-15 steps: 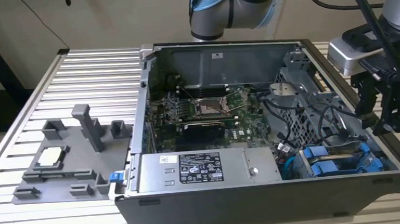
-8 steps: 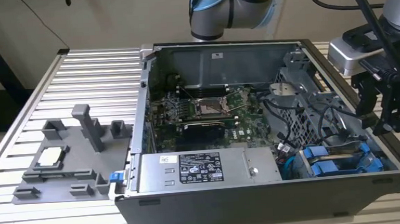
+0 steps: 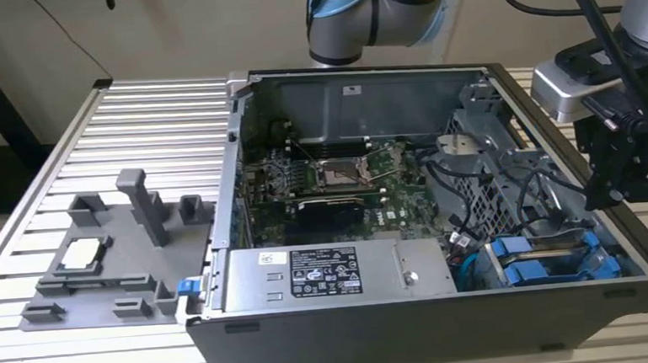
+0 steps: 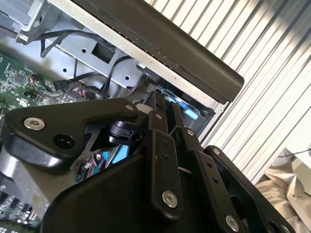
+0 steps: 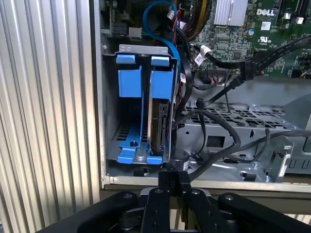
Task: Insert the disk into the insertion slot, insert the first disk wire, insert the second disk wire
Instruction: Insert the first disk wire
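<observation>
Claw (image 5: 173, 175): narrow, with its two black fingers (image 5: 166, 183) drawn side by side; whether anything sits between them cannot be told.
Claw position: in the exterior view the claw hangs over the case wall on the exterior view's right, near the drive corner. In the first wrist view its tips lie just beside the near end of the bay.
Disk (image 5: 158, 121): stands on edge, clipped in a blue carrier (image 5: 161, 82), inside the insertion slot.
Insertion slot (image 5: 144, 48): grey sheet-metal bay in a corner of the case, holding two blue frames side by side; the disk sits in the one nearer the cables.
Wires: a blue cable (image 5: 172, 48) arcs past the bay's far end, and black cables (image 5: 279, 48) loop just beside the disk. Whether any is plugged into it cannot be told.
Computer case (image 3: 423, 331): open, lying on the ribbed bench (image 3: 152, 124), showing the motherboard (image 3: 301, 179) and a silver power-supply box (image 3: 330, 274).
Grey tray (image 3: 114, 245): on the bench at the exterior view's left, well apart from the claw.
</observation>
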You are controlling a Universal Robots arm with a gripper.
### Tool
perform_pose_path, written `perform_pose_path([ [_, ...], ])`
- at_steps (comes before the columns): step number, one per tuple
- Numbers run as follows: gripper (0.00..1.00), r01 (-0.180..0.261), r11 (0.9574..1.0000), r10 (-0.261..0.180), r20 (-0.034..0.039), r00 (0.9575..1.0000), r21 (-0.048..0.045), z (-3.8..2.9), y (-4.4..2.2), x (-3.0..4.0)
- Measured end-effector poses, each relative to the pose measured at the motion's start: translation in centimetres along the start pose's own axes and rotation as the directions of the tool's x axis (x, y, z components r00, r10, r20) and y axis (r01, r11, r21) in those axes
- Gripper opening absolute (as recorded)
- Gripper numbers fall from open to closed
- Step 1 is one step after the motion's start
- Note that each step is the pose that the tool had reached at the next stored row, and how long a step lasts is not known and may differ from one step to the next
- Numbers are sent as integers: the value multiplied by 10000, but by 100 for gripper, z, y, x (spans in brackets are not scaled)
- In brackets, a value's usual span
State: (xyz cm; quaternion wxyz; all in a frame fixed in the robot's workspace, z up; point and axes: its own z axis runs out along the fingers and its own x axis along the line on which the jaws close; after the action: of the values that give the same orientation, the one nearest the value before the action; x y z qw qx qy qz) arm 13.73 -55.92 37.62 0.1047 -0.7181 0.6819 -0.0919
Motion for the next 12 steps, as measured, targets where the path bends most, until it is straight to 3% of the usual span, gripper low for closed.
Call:
perform_pose_path([
  [10,19,1,10000,-1,-7,10000,-18,16,4,8],
  [11,19,8,10000,-8,-23,10000,-83,18,2,8],
  [12,19,8,9998,-9,-33,10000,-209,19,1,9],
])
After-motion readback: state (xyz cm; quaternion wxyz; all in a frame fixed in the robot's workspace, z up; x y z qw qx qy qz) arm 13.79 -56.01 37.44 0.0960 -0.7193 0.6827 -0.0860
